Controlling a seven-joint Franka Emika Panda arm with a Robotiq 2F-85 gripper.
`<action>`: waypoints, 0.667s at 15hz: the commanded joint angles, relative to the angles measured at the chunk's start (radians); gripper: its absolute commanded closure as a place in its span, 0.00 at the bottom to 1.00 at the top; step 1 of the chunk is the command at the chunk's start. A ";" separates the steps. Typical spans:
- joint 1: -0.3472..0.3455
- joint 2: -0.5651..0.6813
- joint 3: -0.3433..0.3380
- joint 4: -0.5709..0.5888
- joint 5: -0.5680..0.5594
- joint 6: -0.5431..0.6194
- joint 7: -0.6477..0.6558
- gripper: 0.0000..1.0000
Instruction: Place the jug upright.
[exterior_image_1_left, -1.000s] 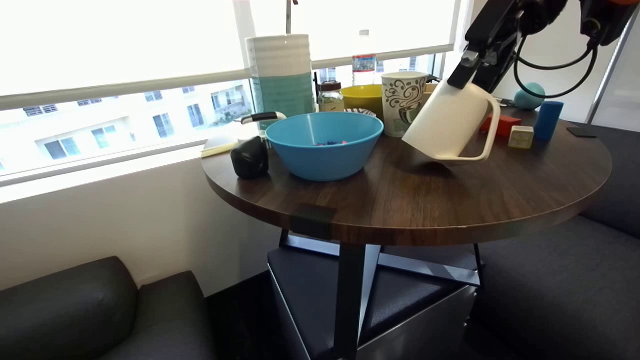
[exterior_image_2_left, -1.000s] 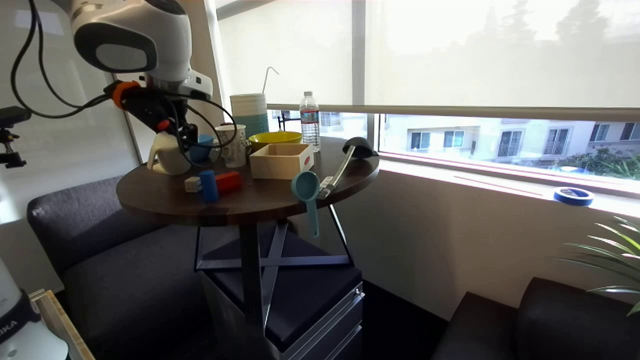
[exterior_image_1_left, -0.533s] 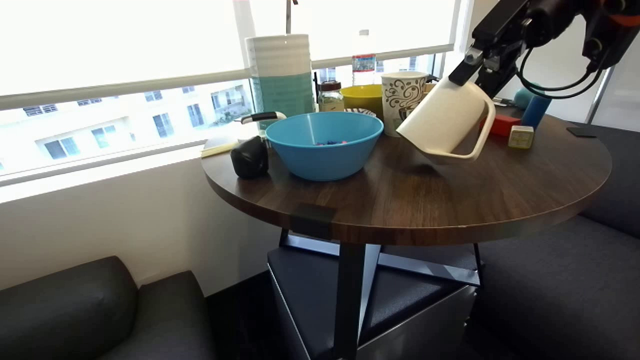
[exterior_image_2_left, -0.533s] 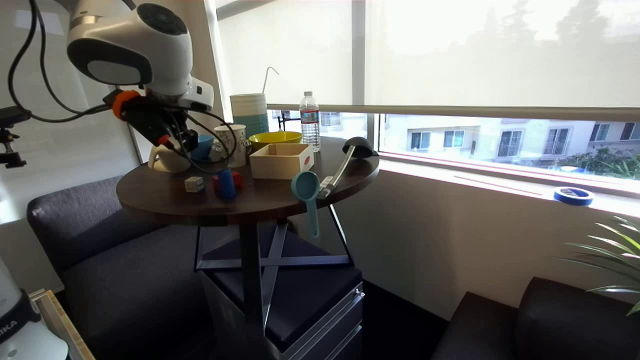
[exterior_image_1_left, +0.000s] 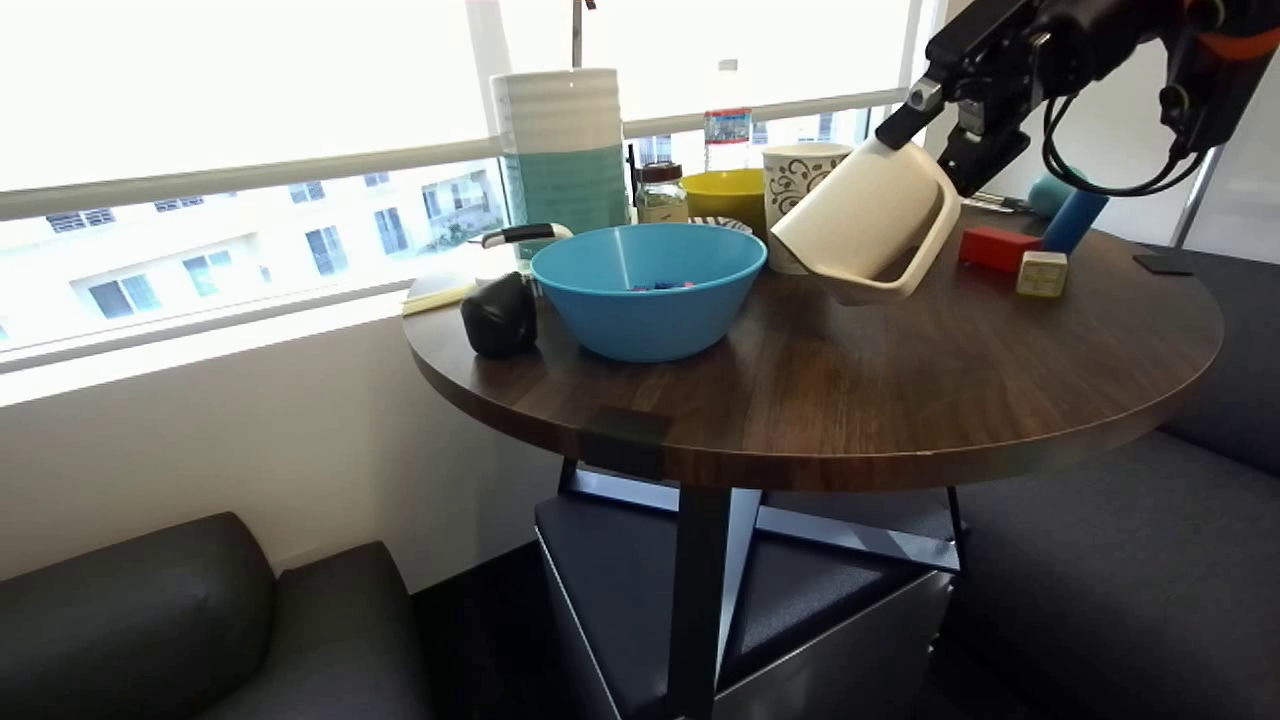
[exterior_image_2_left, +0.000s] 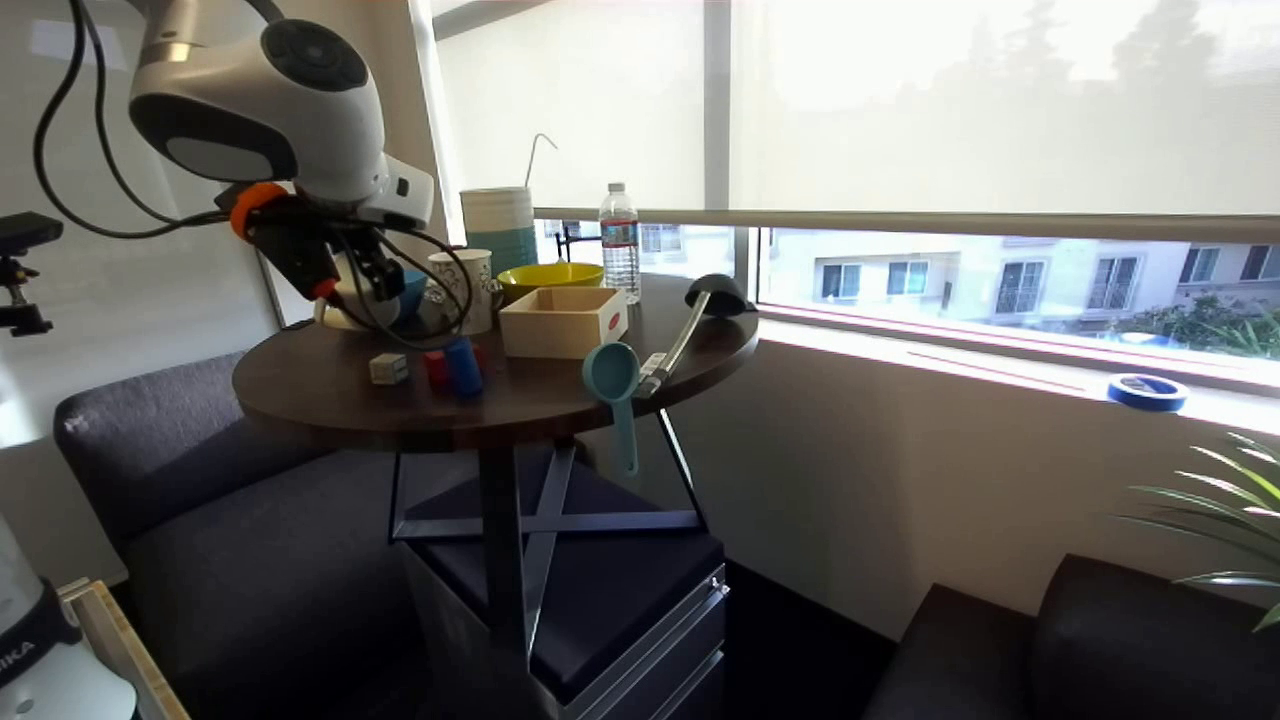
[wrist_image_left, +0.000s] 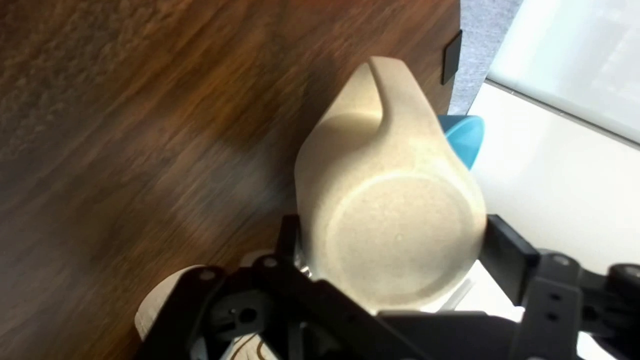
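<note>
Cream jug (exterior_image_1_left: 858, 212) aslant, mouth downward.

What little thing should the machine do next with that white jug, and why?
Probably turn the gripper a little, so that the base of the jug swings down. It grips the jug near the base, which is tipped up, while the mouth slants down toward the table. Letting go now would likely land it mouth-first, not upright.
</note>
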 joint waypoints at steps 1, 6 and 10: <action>-0.024 0.000 0.026 -0.013 0.080 0.010 -0.032 0.37; -0.030 0.013 0.030 -0.012 0.160 0.002 -0.087 0.37; -0.041 0.044 0.044 -0.008 0.218 -0.006 -0.125 0.37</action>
